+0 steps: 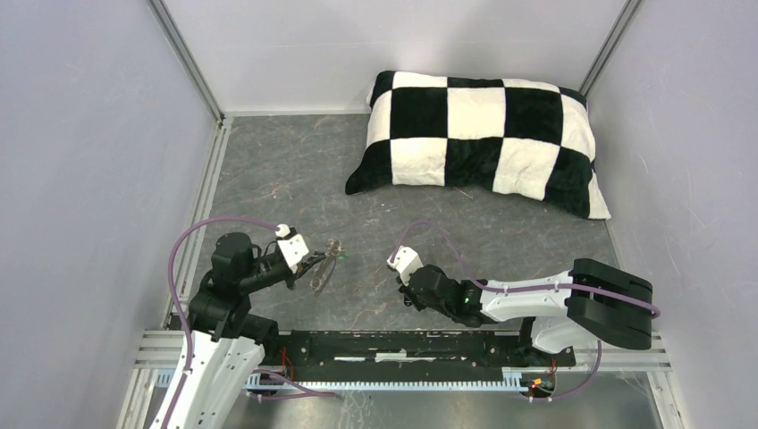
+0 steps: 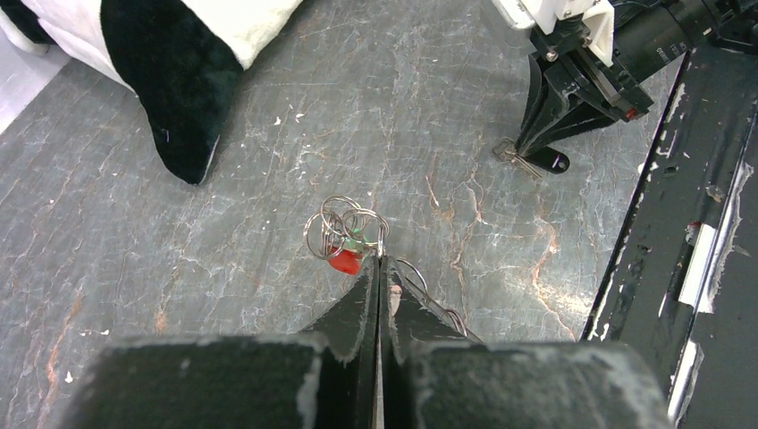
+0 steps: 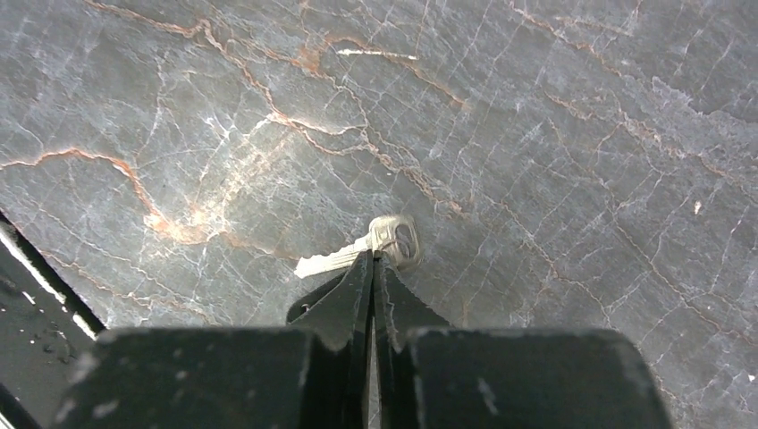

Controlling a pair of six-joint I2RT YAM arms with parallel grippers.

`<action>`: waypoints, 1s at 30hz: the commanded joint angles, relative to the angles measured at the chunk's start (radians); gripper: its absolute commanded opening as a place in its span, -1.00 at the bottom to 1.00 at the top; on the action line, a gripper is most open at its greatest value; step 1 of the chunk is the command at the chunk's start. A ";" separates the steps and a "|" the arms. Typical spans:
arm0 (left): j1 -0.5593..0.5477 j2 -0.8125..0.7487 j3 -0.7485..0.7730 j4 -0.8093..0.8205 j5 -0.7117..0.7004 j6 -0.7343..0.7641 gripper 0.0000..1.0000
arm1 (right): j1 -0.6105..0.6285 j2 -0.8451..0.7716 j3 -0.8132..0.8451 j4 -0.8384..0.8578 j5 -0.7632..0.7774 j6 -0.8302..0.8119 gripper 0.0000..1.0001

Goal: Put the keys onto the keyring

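Two arms reach over a grey marbled table (image 1: 268, 170) in the top view, and a black-and-white checked pillow (image 1: 483, 138) lies at the far right. The left gripper (image 1: 315, 264) points right with the keyring (image 1: 332, 254), a bunch of thin metal rings, at its tip. The right gripper (image 1: 401, 282) sits low near the middle of the table, apart from the left one. From the left wrist, the left gripper (image 2: 378, 268) has its fingers pressed together on the keyring (image 2: 344, 234), whose overlapping wire rings carry a red tag (image 2: 344, 261) and a green tag (image 2: 356, 239). At the far right of that view, the right gripper (image 2: 527, 154) has its tips down at the table on a key (image 2: 508, 152), with a black tag (image 2: 551, 162) just beside them. From the right wrist, the right gripper (image 3: 374, 268) is closed, pinching the silver key (image 3: 375, 243) near its round head. The key lies on the table with its blade pointing left.
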 commanded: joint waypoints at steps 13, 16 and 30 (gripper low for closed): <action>0.000 0.167 -0.046 0.182 -0.134 0.072 -0.96 | -0.038 -0.167 0.024 -0.047 -0.044 -0.005 -0.16; 0.000 0.200 -0.065 0.207 -0.143 0.078 -0.96 | -0.022 -0.160 -0.009 -0.012 -0.026 0.052 0.21; 0.000 0.194 -0.117 0.148 -0.102 0.155 -0.96 | 0.006 -0.037 -0.007 0.014 0.056 0.033 -0.10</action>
